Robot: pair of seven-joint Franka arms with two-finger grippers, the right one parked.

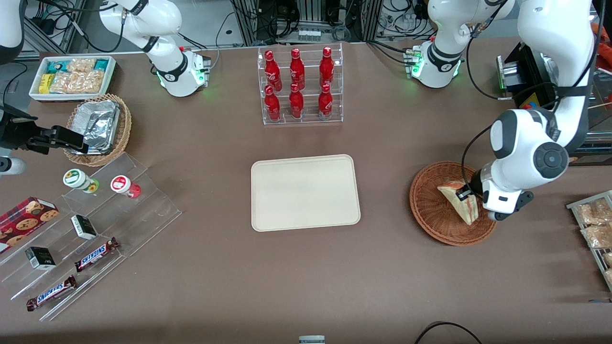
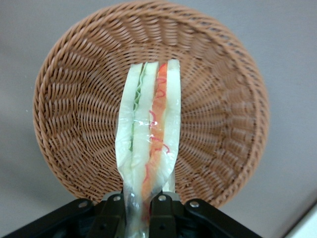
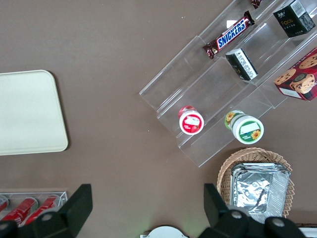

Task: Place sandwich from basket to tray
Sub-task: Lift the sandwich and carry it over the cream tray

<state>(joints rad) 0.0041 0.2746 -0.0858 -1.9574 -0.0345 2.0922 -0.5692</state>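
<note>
Fingers [image 2: 159, 210]: black, two, clamped on one end of the sandwich, pressing the clear wrap and bread between them. Their tips alone show in the wrist view; the mounts are cut off at the picture's edge. In the front view the gripper [image 1: 471, 198] is mostly hidden under the arm's white wrist housing, so only a dark sliver shows against the bread.

Sandwich [image 2: 150, 136]: wrapped wedge, pale bread with green filling on one side and red-pink on the other, cut edge facing the wrist camera. It runs from the fingers out over the basket floor. Whether it rests on the wicker or hangs just above cannot be told. The front view [image 1: 460, 201] shows it within the basket's rim, at the side nearest the working arm.

Basket [image 1: 432, 210]: round, shallow, reddish-brown wicker, directly below the fingers on the brown table [image 1: 306, 286]. The part under the wrist housing is hidden.

Left arm [image 1: 535, 157]: elbow high, forearm folded down, wrist directed at the basket; its upper links are cut off at the frame's edge.

Tray [image 1: 305, 192]: cream-beige, rounded corners, low rim, flat on the table, well apart from the fingers toward the parked arm's end.

Clear rack of red bottles [image 1: 300, 86]: farther from the front camera than the tray, well apart from the fingers.
</note>
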